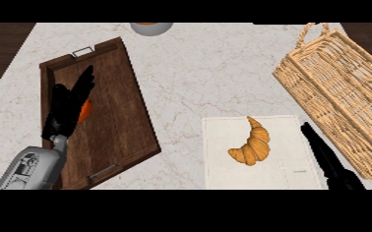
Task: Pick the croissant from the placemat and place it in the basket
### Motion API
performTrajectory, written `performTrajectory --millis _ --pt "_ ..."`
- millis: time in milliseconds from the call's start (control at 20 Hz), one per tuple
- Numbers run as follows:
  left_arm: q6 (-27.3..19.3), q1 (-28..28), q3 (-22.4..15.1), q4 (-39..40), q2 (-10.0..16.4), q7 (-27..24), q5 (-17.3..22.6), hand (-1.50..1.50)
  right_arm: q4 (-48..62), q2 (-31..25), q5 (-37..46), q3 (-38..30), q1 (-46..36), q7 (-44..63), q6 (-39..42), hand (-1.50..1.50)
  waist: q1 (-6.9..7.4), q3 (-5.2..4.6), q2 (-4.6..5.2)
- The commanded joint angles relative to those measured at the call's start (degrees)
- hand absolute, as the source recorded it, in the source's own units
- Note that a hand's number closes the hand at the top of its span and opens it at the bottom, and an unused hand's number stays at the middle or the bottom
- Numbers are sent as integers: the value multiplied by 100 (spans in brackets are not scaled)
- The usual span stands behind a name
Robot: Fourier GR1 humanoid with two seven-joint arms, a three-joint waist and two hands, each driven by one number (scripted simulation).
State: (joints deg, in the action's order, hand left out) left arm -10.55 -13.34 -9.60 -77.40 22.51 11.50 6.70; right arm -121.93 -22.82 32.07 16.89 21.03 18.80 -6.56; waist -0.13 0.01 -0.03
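Note:
A golden croissant (252,145) lies on the pale placemat (225,172) at the lower middle right. The wicker basket (334,86) stands tilted at the right edge, just beyond the placemat. My right hand (325,159) comes in at the lower right, fingers straight, lying just off the placemat's right edge, a short way right of the croissant and not touching it. My left hand (69,103) rests open over the wooden tray at the left, fingers pointing up.
A dark wooden tray (116,128) with metal handles fills the left side; an orange object (86,109) shows beneath my left hand. A grey bowl (151,28) sits at the counter's far edge. Marble counter lies between tray and placemat.

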Motion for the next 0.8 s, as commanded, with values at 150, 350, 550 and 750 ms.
performTrajectory --millis 150,350,550,750 --pt "221 180 219 -187 -172 -47 -260 0 1257 498 79 -222 -734 -523 -48 -150 20 1 2" --pt "340 392 384 -515 -198 163 -343 0 1683 631 305 -243 -573 -1041 -259 -150 21 2 -3" --pt "368 590 381 -584 -442 127 -587 0 1447 805 402 -267 -810 -726 -22 -150 20 0 -4" --pt "442 214 609 -355 -555 233 -642 0 2415 1249 815 -113 -1263 -767 -280 -150 20 1 2"
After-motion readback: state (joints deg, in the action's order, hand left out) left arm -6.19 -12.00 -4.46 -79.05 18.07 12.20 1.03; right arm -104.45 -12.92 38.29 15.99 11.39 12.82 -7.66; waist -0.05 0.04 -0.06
